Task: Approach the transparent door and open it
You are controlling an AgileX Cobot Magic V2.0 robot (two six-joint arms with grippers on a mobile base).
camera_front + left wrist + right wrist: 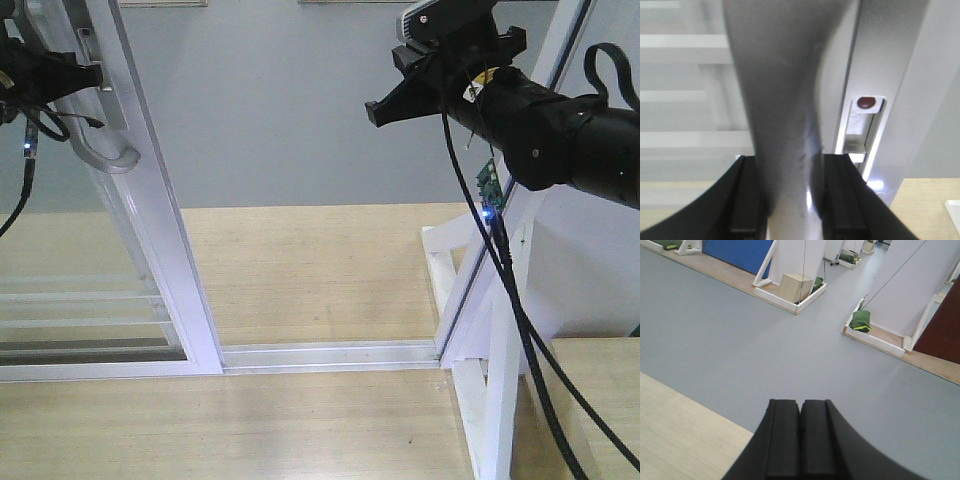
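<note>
The transparent door (pixel 160 235), clear glass in a white frame with thin white bars low down, stands at the left of the front view. Its curved grey pull handle (pixel 108 152) juts from the frame edge. My left gripper (pixel 88 72) is shut on the upper part of that handle. In the left wrist view the handle (pixel 782 115) fills the gap between the black fingers (pixel 746 195), and the gripper (pixel 792 160) clamps it on both sides. My right gripper (pixel 376 112) hangs high in the doorway, shut on nothing; in its wrist view (pixel 800 407) the pads meet.
A white floor track (pixel 330 355) runs from the door to a fixed white frame (pixel 485 300) on the right. A lock slot with a red dot (pixel 866 102) sits beside the handle. Beyond lies grey floor, with white panel stands, a cardboard box (pixel 796 286) and a green bag (pixel 860 321).
</note>
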